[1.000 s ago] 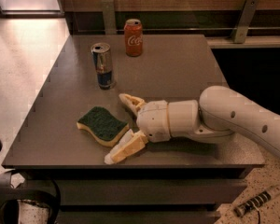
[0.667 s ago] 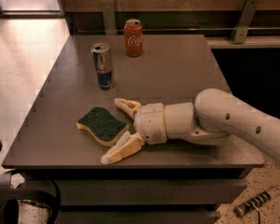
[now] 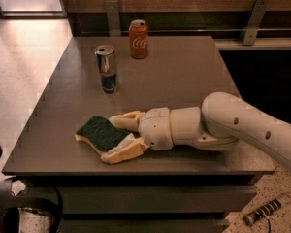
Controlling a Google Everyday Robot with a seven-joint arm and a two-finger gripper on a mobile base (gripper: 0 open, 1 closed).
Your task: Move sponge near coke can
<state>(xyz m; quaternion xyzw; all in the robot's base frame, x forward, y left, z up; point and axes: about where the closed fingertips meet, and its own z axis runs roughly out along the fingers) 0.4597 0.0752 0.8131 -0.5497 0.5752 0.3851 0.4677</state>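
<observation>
The cream pincer is straddling, unclenched, one end of the flat green-topped yellow sponge. Gripping so shallowly, it is risking a slip before reaching the red coke can far beyond.

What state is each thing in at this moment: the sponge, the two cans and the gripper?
sponge: lying flat, green side up, near the front edge of the table, far from the coke can.
coke can: upright, at the far edge.
silver-and-blue can: upright, between the sponge and the coke can.
gripper: low over the table, open, one finger on each side of the sponge's right end.
</observation>
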